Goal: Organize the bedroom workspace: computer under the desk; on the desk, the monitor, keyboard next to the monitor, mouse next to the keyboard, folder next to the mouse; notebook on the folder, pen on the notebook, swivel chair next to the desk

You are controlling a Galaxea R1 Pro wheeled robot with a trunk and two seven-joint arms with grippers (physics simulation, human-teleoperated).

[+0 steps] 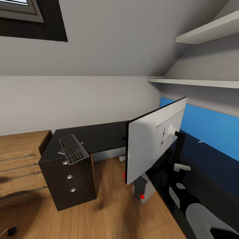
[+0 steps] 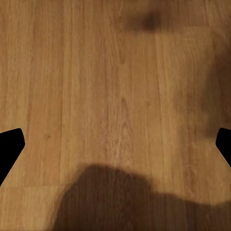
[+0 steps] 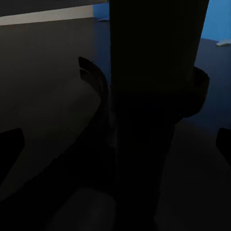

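Monitor (image 1: 152,142), wide silver-backed screen, tilted on glossy black desk (image 1: 99,136): top-heavy, fragile; grip neck. Right end effector (image 3: 115,139) spread around neck.

We find no readable text, label, brand or number in any view. The keyboard (image 1: 73,148) on the black counter (image 1: 99,136) has pale key markings too small to read, and the monitor (image 1: 151,142) shows its plain silver-white back.
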